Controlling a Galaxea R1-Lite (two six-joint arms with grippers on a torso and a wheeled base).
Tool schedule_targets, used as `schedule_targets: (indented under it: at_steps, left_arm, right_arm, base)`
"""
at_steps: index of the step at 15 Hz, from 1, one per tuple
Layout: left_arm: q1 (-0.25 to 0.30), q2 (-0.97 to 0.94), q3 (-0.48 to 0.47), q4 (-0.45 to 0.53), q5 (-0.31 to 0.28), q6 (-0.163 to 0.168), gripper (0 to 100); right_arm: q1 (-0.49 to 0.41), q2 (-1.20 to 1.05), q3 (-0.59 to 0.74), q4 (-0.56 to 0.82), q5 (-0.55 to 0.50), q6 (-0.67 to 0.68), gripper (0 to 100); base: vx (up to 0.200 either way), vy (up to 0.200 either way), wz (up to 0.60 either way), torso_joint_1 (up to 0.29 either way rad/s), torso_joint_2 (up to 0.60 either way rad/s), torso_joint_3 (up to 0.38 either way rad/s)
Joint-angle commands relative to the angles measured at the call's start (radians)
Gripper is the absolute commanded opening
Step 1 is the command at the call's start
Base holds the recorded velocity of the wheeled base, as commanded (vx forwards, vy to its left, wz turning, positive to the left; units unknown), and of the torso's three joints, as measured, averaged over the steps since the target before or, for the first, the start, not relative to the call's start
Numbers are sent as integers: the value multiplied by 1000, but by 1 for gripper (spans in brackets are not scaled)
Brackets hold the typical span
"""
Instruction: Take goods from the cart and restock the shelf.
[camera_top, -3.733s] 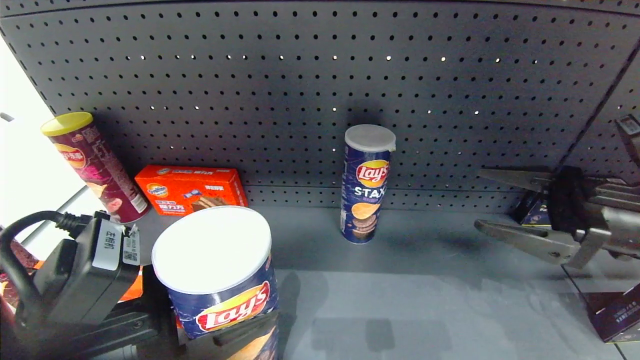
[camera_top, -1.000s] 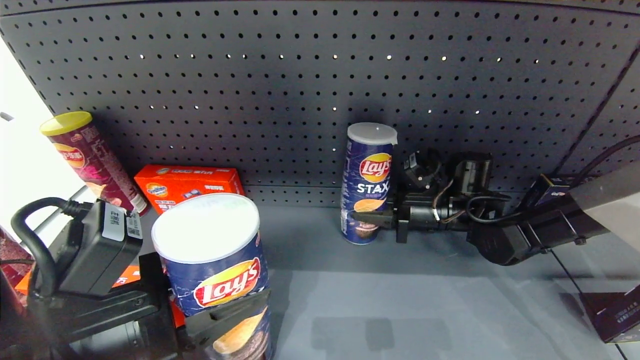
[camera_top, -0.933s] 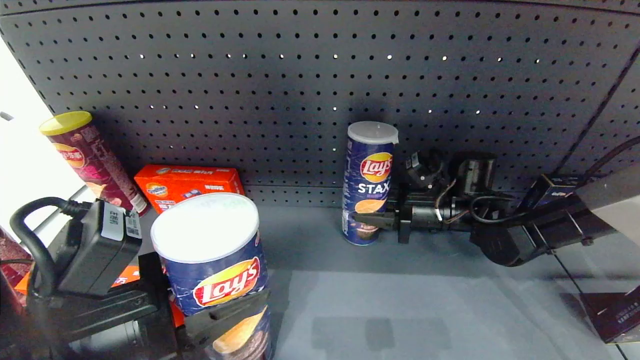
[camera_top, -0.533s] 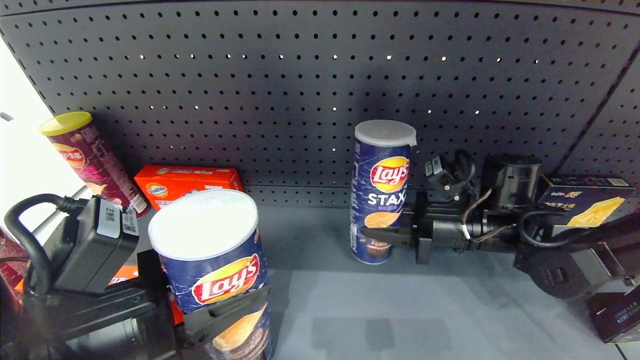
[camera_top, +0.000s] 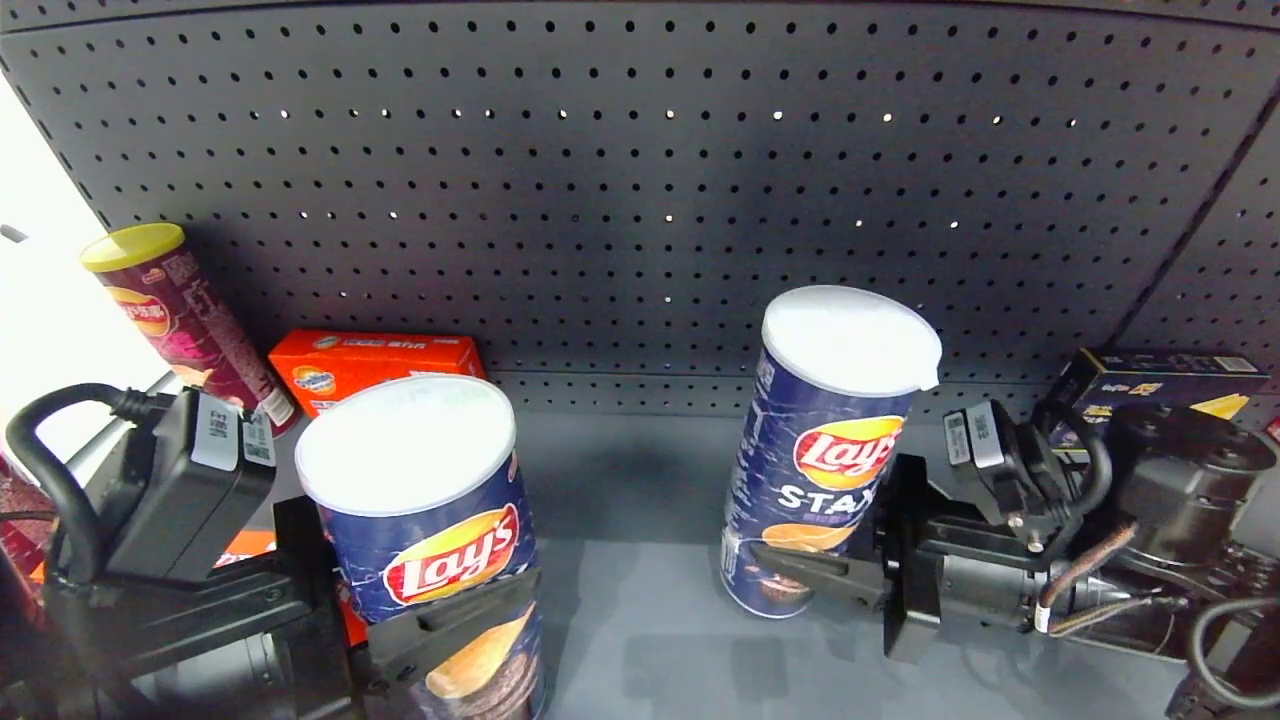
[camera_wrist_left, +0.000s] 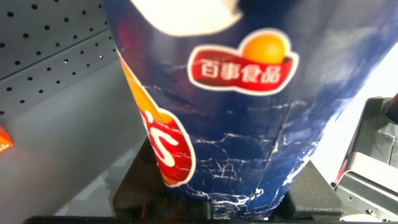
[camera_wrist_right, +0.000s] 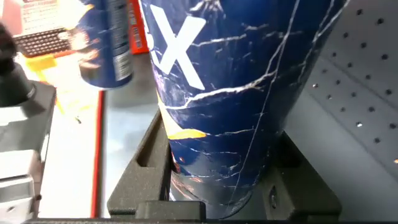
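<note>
Probably a shop: a grey pegboard-backed shelf (camera_top: 640, 500) holding crisp cans (camera_top: 190, 340) and snack boxes (camera_top: 375, 365).

I have my left gripper (camera_top: 445, 635) low on the left side, jaws clamped on a blue chip can (camera_top: 415, 500) held upright. My right arm (camera_top: 1000, 585) lies level from the right, with the right gripper (camera_top: 790, 575) closed around the base of a second blue chip can (camera_top: 840, 440).

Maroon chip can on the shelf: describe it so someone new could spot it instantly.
Look along the dark pegboard back wall to the shelf's far left end. There, just left of the flat orange box, stands the maroon chip can. It alone has a yellow lid; the near-left blue can and the right blue can have white lids.
</note>
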Motion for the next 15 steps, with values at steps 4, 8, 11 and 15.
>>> schedule_targets:
  at_steps: [4, 8, 11, 15]
  left_arm:
    - [1, 4, 0, 0, 1, -2, 0]
    - [1, 2, 0, 0, 1, -2, 0]
    - [1, 1, 8, 0, 3, -2, 0]
    - [1, 1, 11, 0, 3, -2, 0]
  right_arm:
    - [15, 46, 130, -88, -7, 0, 0]
    - [20, 115, 133, -151, -7, -1, 0]
    - [31, 123, 133, -151, -8, -1, 0]
    - [34, 141, 126, -160, -10, -3, 0]
  base:
    - [0, 0, 0, 0, 0, 0]
    - [0, 0, 0, 0, 0, 0]
    - [0, 0, 0, 0, 0, 0]
    - [0, 0, 0, 0, 0, 0]
